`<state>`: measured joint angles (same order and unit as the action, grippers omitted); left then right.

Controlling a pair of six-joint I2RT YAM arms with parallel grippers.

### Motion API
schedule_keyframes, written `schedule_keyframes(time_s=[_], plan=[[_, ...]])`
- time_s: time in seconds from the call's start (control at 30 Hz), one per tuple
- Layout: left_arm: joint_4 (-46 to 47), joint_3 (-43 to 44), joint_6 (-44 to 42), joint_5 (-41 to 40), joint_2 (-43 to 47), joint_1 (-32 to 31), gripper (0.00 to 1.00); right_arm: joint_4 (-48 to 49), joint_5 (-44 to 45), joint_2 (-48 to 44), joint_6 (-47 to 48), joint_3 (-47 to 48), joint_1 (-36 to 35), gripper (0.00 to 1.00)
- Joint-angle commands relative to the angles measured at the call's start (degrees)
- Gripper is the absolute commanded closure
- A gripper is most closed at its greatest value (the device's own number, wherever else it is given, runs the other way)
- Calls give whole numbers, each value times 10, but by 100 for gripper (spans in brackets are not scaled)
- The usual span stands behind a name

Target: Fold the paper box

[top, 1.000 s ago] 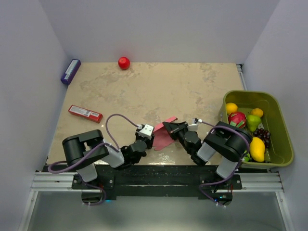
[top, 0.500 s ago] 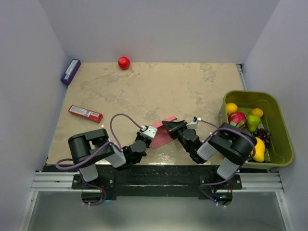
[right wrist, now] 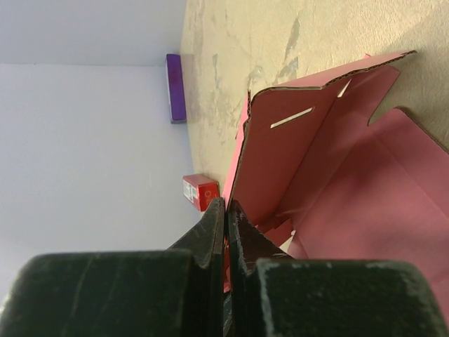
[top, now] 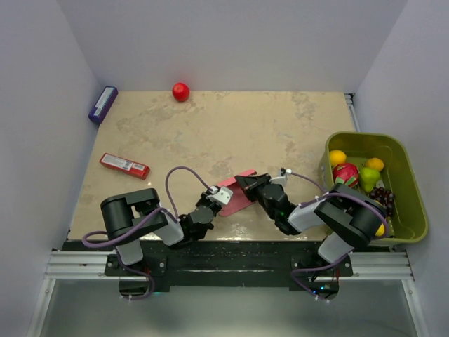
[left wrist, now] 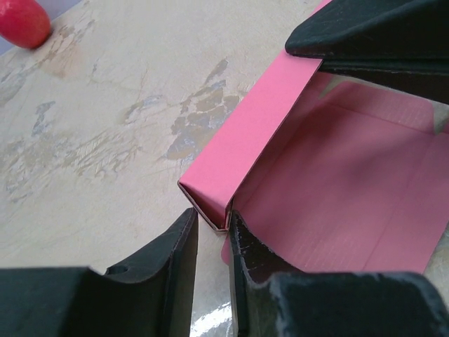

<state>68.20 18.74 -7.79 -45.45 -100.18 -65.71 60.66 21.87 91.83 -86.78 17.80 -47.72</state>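
Step, prob.: wall fold. R gripper [right wrist: 225, 210] is clamped on box [left wrist: 337, 175] flap. L gripper [left wrist: 212, 223] nearly closed, wall corner at tips; grip cannot be told. Next: corner to be pinched, creased.

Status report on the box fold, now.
Grippers: right gripper shut on the paper box flap; left gripper narrow at the folded wall's corner, grip unclear. Box partly folded, one wall up. The red packet lies apart, far left.

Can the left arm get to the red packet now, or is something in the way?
Probably yes: only bare table lies between the left pincer and the red packet. Its fingertips straddle the paper box's wall, though, so it must back off first.
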Motion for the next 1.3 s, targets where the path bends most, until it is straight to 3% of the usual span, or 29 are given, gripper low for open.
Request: schedule_keyframes(time_s=[0.0, 0.07, 0.43, 0.63, 0.83, 0.9, 1.07, 1.27], plan=[[200, 5, -1, -10, 23, -3, 89, -114, -2, -6, 15, 2, -11, 100], [193, 3, 13, 2, 31, -3, 90, -115, -5, -11, 16, 5, -11, 98], [128, -24, 59, 66, 76, -3, 94, -147, 4, -60, 43, 19, -11, 62], [63, -21, 97, 109, 93, 0, 95, -181, 28, -104, 50, 14, -11, 60], [16, -27, 167, 148, 103, 10, 95, -238, 52, -136, 57, 19, -12, 69], [13, -26, 179, 146, 93, 10, 95, -252, 55, -136, 57, 21, -13, 81], [27, -24, 185, 131, 68, 11, 93, -274, 53, -110, 53, 29, -16, 98], [41, -14, 180, 101, 50, 10, 81, -267, 56, -90, 41, 29, -21, 100]])
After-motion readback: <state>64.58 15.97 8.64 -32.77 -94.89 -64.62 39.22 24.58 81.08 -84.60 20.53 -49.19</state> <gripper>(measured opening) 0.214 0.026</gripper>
